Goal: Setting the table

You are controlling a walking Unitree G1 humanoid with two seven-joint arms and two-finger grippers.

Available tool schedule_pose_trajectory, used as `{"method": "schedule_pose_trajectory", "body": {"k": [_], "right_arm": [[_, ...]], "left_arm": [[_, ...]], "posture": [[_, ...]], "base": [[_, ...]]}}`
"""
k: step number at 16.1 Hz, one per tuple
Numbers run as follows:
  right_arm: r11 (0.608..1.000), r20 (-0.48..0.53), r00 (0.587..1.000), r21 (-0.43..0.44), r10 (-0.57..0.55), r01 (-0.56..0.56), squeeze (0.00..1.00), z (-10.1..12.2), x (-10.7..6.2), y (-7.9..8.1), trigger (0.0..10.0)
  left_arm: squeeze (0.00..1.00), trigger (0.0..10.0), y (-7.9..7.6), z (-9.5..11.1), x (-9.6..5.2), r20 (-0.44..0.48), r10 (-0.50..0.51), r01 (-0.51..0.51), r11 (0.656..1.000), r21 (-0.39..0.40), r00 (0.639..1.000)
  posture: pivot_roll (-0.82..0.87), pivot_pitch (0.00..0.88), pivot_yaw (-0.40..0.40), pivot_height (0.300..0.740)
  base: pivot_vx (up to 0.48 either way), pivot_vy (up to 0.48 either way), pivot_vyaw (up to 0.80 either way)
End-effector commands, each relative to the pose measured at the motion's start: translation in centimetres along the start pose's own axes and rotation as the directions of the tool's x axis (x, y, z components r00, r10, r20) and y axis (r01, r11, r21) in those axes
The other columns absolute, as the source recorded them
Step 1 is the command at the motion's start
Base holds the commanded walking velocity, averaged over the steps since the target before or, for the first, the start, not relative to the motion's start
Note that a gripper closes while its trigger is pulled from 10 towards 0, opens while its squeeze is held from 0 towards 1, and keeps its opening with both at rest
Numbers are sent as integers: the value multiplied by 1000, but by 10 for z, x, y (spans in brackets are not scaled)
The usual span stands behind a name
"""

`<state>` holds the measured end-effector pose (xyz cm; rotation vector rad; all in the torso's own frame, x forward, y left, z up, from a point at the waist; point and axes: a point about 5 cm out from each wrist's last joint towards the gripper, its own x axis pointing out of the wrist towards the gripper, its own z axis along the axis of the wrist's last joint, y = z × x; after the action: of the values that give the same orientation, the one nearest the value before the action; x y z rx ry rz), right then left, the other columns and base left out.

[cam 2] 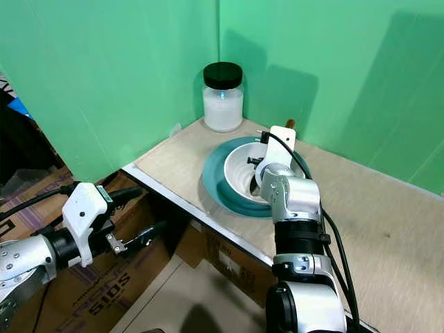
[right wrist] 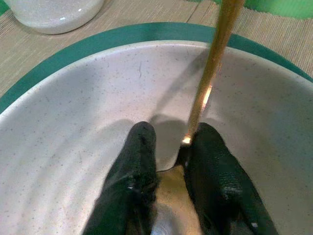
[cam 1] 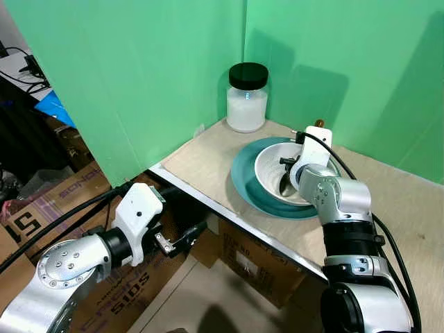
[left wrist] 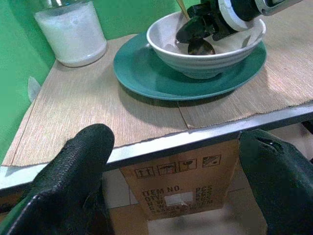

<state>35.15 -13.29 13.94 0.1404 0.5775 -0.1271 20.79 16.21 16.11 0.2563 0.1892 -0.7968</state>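
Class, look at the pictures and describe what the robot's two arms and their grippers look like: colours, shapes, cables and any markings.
Both arms are rounded, brushed-silver metal segments joined by black collars. The left arm has a ring of small bolt heads on its joint, a white angular wrist housing and black cables trailing behind. The right arm carries a black cable looped to a white wrist block. Each ends in jaws of two long, black, textured fingers.

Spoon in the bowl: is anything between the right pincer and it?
Nothing visible. The right pincer is already down inside the white bowl, its fingers on either side of the spoon near the foot of its gold handle. The left pincer hangs open below the table edge.
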Motion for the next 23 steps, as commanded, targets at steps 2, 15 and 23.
{"method": "schedule_pose_trajectory", "body": {"k": [2,15,23], "right_arm": [[1000,15,1000,4,20,-20,0,5,-2,4,0],[978,251,945,-28,208,-208,0,32,-45,10,0],[919,530,750,-235,395,-317,0,36,-126,-1,10000]], "left_arm": [[639,10000,1,2,0,-2,-14,14,1000,13,1000],[592,10000,8,11,4,51,35,-36,999,10,998],[557,10000,6,43,33,197,406,-406,913,-43,892]], "posture": [[20,25,56,740],[-4,17,68,740],[-40,28,71,740]], "base": [[0,0,0],[0,0,0],[0,0,-91]]}}
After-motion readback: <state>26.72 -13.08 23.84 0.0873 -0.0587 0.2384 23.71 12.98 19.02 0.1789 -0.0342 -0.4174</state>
